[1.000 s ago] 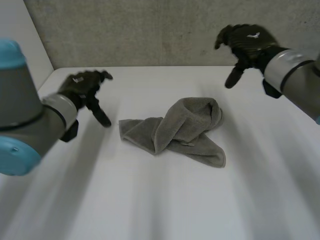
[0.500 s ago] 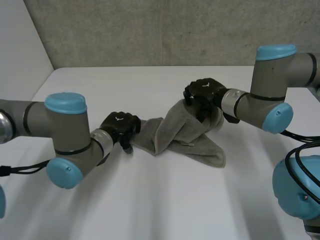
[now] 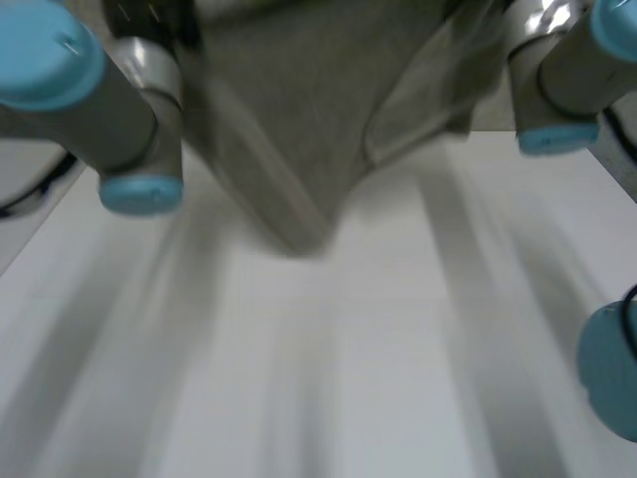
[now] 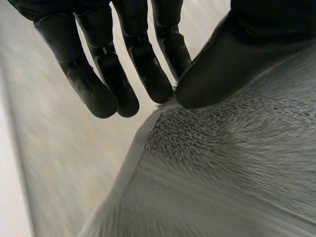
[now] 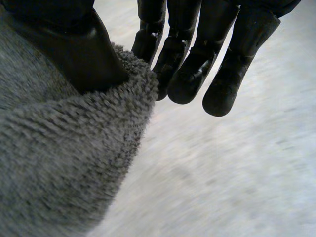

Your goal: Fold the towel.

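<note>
Hanging towel (image 3: pixel 289 119), tip down, pinched by left hand (image 4: pixel 108 74), right hand (image 5: pixel 197 54)

White table (image 3: pixel 328 398) under soft, even indoor light — matte top, pale, shading to light grey in long faint bands from the near edge toward the far side. From the right wrist camera, the concrete wall, off-white and faintly mottled, behind the hand. From the left wrist camera, a warmer, grey-beige ground (image 4: pixel 59 163) with a whiter band (image 4: pixel 10 197) alongside — hard to tell whether tabletop or wall.
</note>
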Tool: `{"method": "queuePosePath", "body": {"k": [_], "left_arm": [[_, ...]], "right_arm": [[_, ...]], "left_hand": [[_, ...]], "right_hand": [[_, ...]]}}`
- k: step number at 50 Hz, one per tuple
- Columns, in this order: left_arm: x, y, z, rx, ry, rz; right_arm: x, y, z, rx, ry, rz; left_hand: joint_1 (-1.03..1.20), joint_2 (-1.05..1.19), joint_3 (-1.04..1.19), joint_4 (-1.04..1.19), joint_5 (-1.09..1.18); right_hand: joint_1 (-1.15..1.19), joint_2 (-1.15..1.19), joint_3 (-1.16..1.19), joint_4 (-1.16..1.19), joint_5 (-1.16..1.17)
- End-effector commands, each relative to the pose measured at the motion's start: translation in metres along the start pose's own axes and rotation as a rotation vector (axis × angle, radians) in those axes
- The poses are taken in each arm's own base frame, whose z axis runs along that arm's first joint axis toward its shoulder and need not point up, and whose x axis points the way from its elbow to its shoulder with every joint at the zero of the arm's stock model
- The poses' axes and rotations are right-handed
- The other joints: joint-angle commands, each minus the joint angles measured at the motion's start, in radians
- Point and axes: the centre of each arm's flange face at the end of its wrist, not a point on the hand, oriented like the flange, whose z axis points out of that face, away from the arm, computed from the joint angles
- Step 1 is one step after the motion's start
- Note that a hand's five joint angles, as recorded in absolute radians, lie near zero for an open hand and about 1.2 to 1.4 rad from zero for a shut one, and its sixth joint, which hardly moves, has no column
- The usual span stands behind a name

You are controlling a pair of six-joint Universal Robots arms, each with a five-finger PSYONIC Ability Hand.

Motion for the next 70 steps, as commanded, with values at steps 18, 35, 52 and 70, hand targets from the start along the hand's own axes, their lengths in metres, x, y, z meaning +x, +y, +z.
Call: {"method": "queuePosePath", "body": {"k": [18, 35, 52, 70], "left_arm": [[-0.019, 0.125, -0.14, -0.504, 0.155, 0.122], [-0.042, 0.104, -0.209, -0.641, 0.171, 0.147], [-0.048, 0.064, -0.245, -0.611, 0.202, 0.132], [-0.048, 0.062, -0.254, -0.621, 0.216, 0.13]], "right_arm": [[-0.079, 0.088, -0.183, -0.686, -0.7, -0.024], [-0.052, 0.022, -0.208, -0.864, -0.846, -0.056], [-0.078, 0.047, -0.158, -0.76, -0.748, -0.013], [-0.13, 0.145, -0.179, -0.745, -0.715, -0.057]], "left_hand": [[-0.002, -0.092, -0.141, -0.116, -0.243], [-0.002, -0.092, -0.141, -0.116, -0.243], [-0.002, -0.092, -0.141, -0.116, -0.243], [-0.002, -0.092, -0.141, -0.116, -0.243]], "right_hand": [[0.193, 0.07, 0.074, 0.065, 0.11], [-1.016, -1.139, -1.135, -1.144, -1.098], [-1.004, -1.127, -1.123, -1.132, -1.086], [-0.978, -1.101, -1.097, -1.106, -1.06]]}}
